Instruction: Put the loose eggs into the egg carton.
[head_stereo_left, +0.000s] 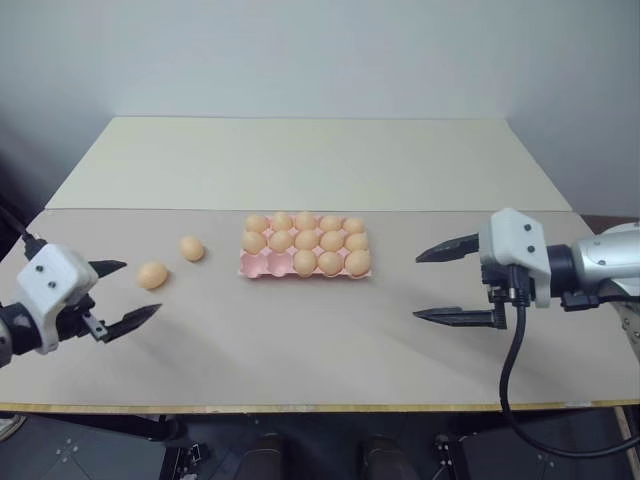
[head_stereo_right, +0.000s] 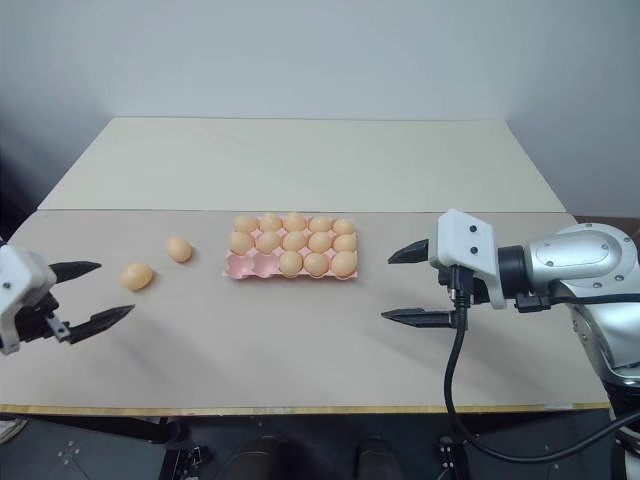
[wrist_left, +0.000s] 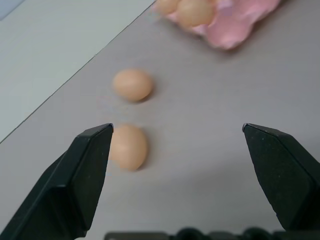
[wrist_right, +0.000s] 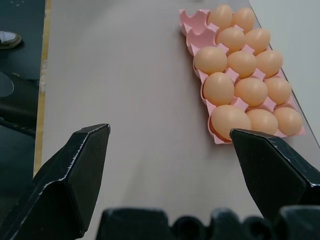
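Two loose eggs lie on the table left of the egg carton: one nearer me, the other a little farther and to the right. The pink egg carton sits mid-table holding several eggs; its two front-left cups are bare. My left gripper hovers open just left of the nearer egg, which shows beside one finger. My right gripper is open and empty, to the right of the carton and pointing toward it.
The tan table has a yellow front edge close to me. A paler panel extends behind a seam to the wall. A black cable hangs from my right wrist over the front right of the table.
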